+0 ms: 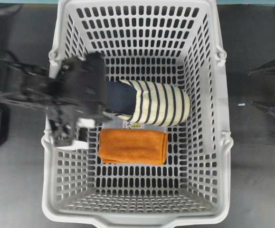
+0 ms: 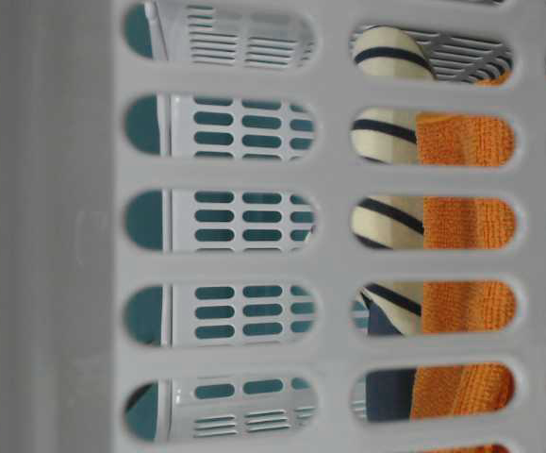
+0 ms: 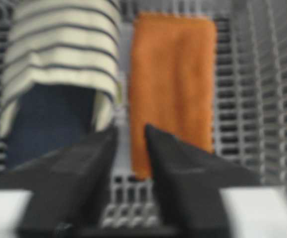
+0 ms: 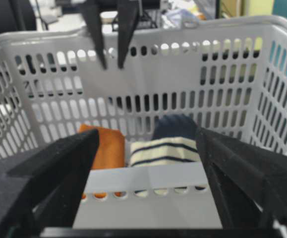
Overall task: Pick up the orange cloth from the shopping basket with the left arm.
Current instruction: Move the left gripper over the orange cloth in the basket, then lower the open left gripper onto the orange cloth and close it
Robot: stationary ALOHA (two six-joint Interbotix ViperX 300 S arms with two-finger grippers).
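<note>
- Your orange cloth [image 1: 133, 146] lies folded flat on the shopping basket [image 1: 222, 142] floor, long axis running left-right overhead, beside the striped garment [image 1: 158, 103].
- Left hand [image 3: 131, 144] hovers inside, fingers slightly apart, empty.
- Right hand [image 4: 145, 163] wide apart outside.

The gripper [image 3: 131, 144] is filling the bottom of the frame, its two dark fingers [image 3: 84, 173] tapering upward toward the centre with a narrow gap showing between their tips. The whole picture is looking soft and blurred. An orange cloth [image 3: 175, 79] is lying folded in the upper middle, stretching down past the right finger's tip. Just beside it, in the upper left, a striped garment [image 3: 64, 44] is lying, cream with dark lines, with a navy part [image 3: 49, 124] showing below it. Both are resting on the grey slotted floor of the basket [image 3: 252, 99], which is running across the right side.
</note>
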